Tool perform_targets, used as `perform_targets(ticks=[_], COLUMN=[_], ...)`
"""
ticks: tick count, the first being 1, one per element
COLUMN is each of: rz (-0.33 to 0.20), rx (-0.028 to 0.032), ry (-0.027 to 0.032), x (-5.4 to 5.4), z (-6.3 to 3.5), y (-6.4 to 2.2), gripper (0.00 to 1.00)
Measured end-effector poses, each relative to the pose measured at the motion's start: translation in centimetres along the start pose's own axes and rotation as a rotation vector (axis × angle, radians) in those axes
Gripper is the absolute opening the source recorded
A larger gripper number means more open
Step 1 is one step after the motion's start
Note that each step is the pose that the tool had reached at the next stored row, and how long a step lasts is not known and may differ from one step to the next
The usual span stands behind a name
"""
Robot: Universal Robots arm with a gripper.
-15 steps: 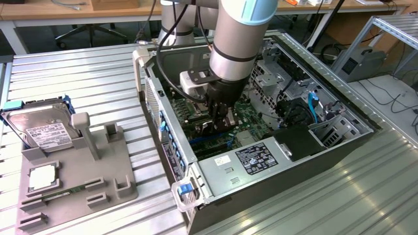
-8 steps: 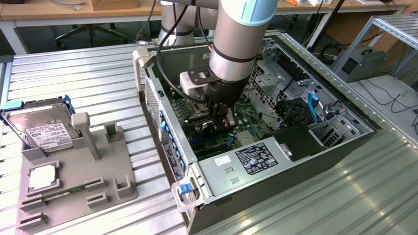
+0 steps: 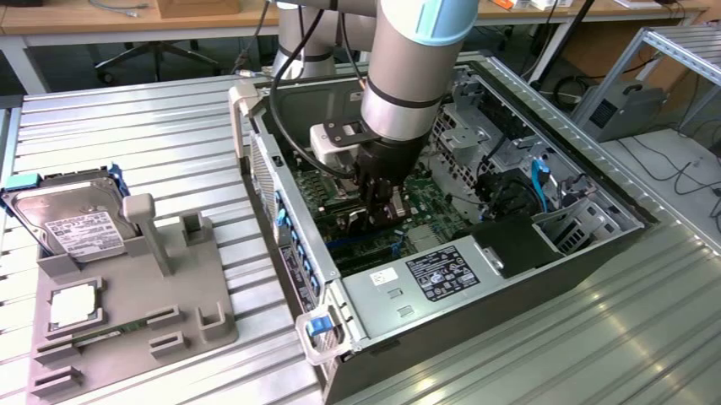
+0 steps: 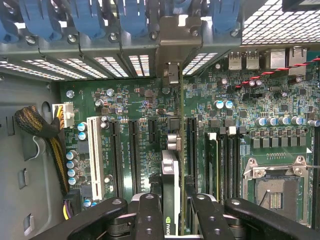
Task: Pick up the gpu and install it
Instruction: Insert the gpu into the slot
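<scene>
The gpu is seen edge-on in the wrist view, a thin card standing upright over the green motherboard, in line with a black expansion slot. Its metal end bracket reaches the case's rear slot openings. My gripper is shut on the card, one black finger on each side. In the exterior view the gripper is low inside the open computer case, with the dark gpu between its fingers, close above the board.
A grey fixture tray at the exterior view's left holds a silver hard drive, a processor chip and a slim memory stick. Inside the case are the power supply, blue slot latches, a white slot and the processor socket.
</scene>
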State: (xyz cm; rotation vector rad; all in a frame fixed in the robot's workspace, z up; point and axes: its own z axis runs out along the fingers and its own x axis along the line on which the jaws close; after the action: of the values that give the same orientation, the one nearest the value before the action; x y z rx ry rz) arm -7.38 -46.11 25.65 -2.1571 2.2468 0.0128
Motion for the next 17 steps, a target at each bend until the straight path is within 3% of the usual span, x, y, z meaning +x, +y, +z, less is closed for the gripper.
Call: perform_targets(ticks=[12,17], rz=[0.0,-0.001], rx=[0.0003,0.0002], ry=[-0.0006,-0.0039], x=[-0.01,-0.01], z=[-0.16,-0.15], y=[-0.01,0.0], gripper=[0.27,0.27])
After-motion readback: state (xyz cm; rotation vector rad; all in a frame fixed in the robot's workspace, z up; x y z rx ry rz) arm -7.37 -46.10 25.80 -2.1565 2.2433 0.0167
